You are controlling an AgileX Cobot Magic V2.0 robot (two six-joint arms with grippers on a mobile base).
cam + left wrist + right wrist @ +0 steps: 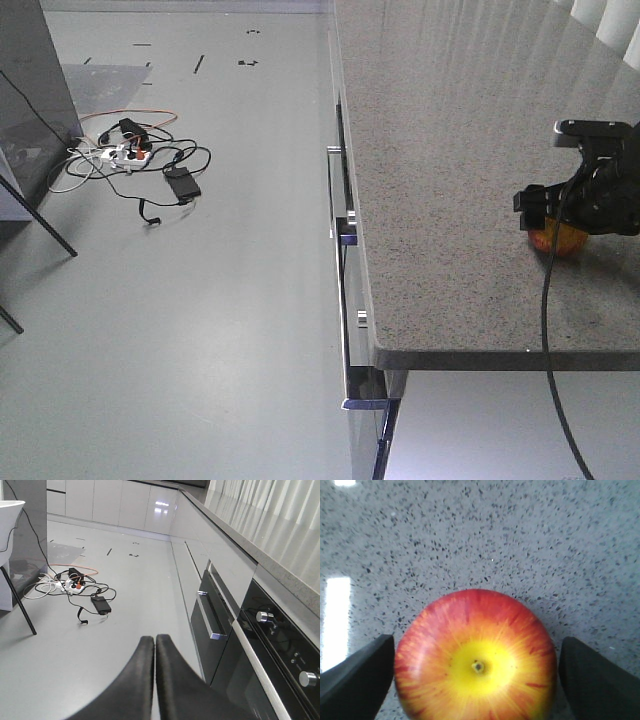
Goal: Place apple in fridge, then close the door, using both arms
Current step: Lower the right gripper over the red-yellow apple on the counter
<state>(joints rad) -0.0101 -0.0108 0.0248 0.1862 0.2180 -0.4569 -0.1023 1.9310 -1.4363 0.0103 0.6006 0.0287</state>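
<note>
The right end effector (477, 677) is straddling the apple (476, 650), spread wide, seemingly not touching; the left end effector (154, 645) is hanging closed. Firm, glossy skin is probably inviting slip, so grip across its middle.

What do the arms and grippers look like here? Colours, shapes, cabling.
All matte black, no markings visible. The left gripper has two long tapered fingers with rounded tips; the right gripper shows blunt wedge fingers. One black cable hangs from the right arm.
</note>
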